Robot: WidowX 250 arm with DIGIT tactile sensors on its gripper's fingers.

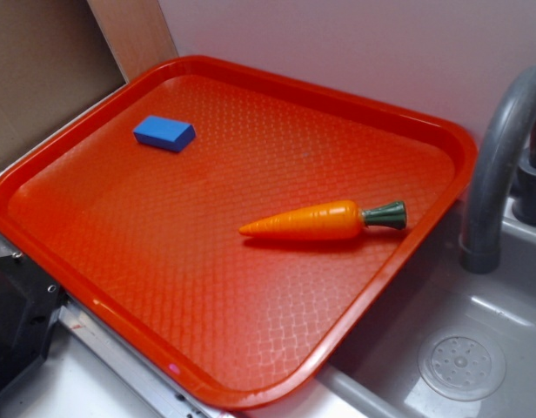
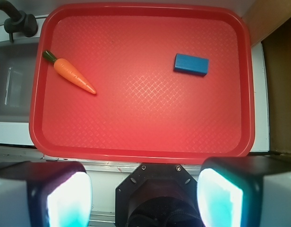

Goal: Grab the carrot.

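2 things lie on the red tray (image 2: 145, 152): the carrot (image 2: 73, 75) near the sink-side rim, flat, and a blue block (image 2: 191, 64) well apart. The pincer (image 2: 144, 197) hangs open, probably high above the tray's near edge, nothing grasped yet.

Gripper (image 2: 144, 189) seen only in wrist view, along the bottom edge of the frame. Two wide finger pads (image 2: 70, 201), pale and glowing cyan-white on their inner faces, stand far apart with a clear gap between them, nothing held. Dark angular robot base shows between them. Camera looks straight down.
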